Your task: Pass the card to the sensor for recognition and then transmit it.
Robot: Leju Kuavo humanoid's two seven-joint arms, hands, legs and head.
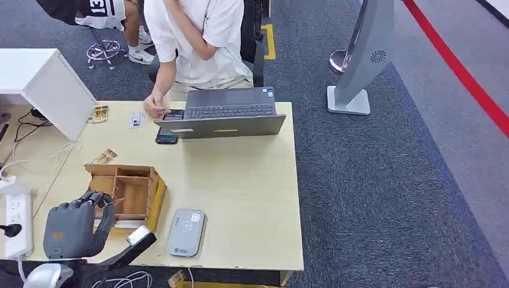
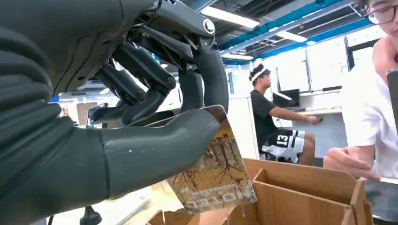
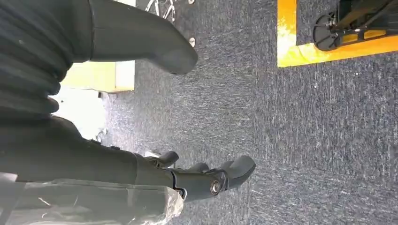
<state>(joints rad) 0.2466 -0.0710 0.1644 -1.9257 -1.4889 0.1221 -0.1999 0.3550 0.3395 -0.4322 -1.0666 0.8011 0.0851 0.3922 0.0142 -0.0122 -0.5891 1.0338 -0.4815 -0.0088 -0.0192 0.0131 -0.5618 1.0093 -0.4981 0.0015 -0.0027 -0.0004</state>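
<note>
My left hand (image 1: pixel 77 227) hovers at the near left of the table, just beside the wooden divider box (image 1: pixel 158 195). In the left wrist view the thumb (image 2: pixel 155 150) and fingers pinch a card (image 2: pixel 216 180) printed with brown trees, held over the box (image 2: pixel 300 187). The grey card sensor (image 1: pixel 186 233) lies flat on the table to the right of the box, near the front edge. My right hand (image 3: pixel 84 159) hangs over blue carpet, its fingers (image 3: pixel 211 178) apart and holding nothing.
A person (image 1: pixel 192 42) sits behind an open laptop (image 1: pixel 228 114) at the far edge, one hand by a phone (image 1: pixel 166 137). Loose cards (image 1: pixel 105 156) lie on the table's left. A white box (image 1: pixel 42 84) and a power strip (image 1: pixel 18 222) stand at the left.
</note>
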